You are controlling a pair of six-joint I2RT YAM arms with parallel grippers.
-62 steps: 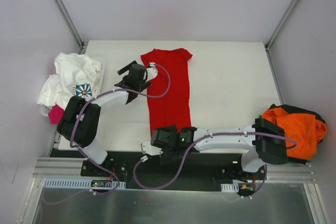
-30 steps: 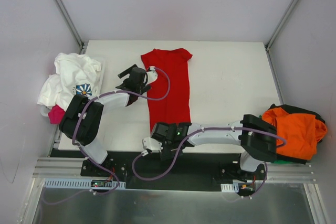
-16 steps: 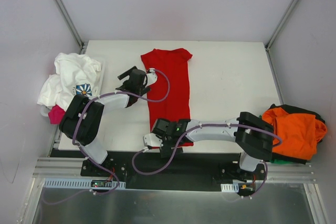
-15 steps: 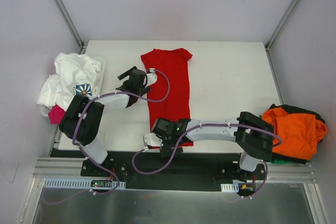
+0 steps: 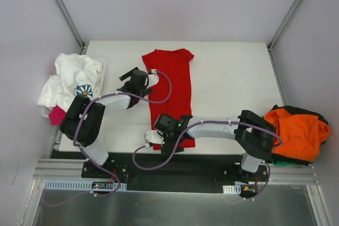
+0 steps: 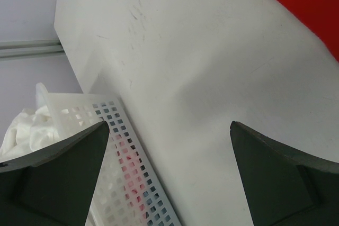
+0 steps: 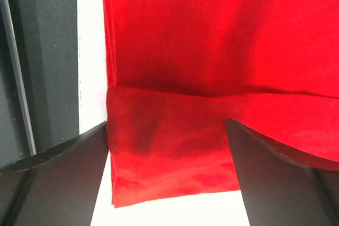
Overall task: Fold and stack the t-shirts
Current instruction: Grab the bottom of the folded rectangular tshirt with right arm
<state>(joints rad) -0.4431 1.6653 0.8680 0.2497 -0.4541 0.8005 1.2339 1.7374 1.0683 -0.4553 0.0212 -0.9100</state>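
A bright red t-shirt (image 5: 170,86) lies flat on the white table (image 5: 233,83), folded into a long strip running from the far side to the near edge. My right gripper (image 5: 168,133) hangs open over its near hem; in the right wrist view the hem's doubled red cloth (image 7: 175,146) fills the gap of the right gripper (image 7: 167,175), and neither finger grips it. Left of the shirt's middle, my left gripper (image 5: 129,81) stands open above bare table (image 6: 212,78), with the left gripper (image 6: 169,175) holding nothing. The red shirt's edge (image 6: 310,3) shows at top right there.
A white perforated basket (image 6: 124,175) at the table's left holds a white t-shirt with a blue flower print (image 5: 74,78) and a pink one (image 5: 55,115). An orange t-shirt (image 5: 299,130) lies over dark cloth (image 5: 296,110) off the right edge.
My right gripper has come down over the near hem of the red shirt. The left gripper has barely shifted.
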